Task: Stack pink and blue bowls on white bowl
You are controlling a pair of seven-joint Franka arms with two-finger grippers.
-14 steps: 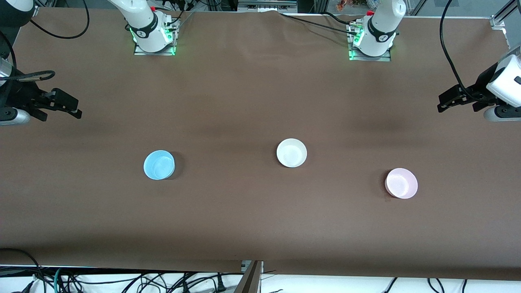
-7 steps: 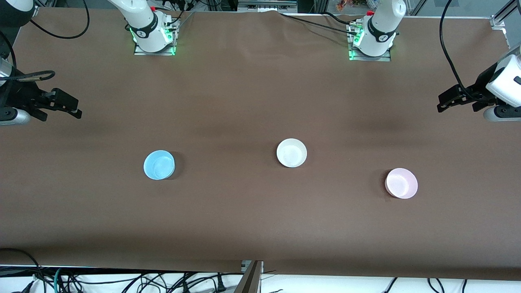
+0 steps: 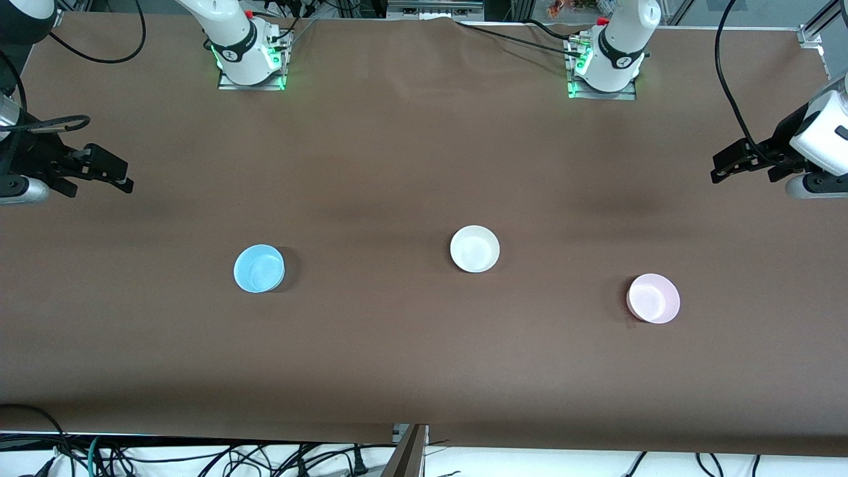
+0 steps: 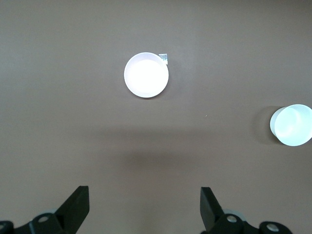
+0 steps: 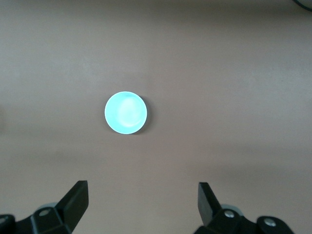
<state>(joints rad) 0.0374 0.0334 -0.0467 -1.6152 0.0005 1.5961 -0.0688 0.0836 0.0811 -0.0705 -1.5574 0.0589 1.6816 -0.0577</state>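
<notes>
A big table (image 3: 411, 152) fills almost the whole front view. A brown cloth (image 3: 424, 371) covers it, and the cloth is smooth, with a few soft wrinkles along the top edge. Some parts of the cloth look darker, like soft shadows. Near the camera, past the table's edge, the floor (image 3: 530, 464) is white. Lots of black cables (image 3: 199, 457) lie tangled there. A gray metal bar (image 3: 405, 450) pokes up by the middle of that edge. More black cables (image 3: 99, 46) curl over the table's top corners.

Glossy white bowl (image 3: 474, 248), matt brown tabletop (image 3: 397, 165)
</notes>
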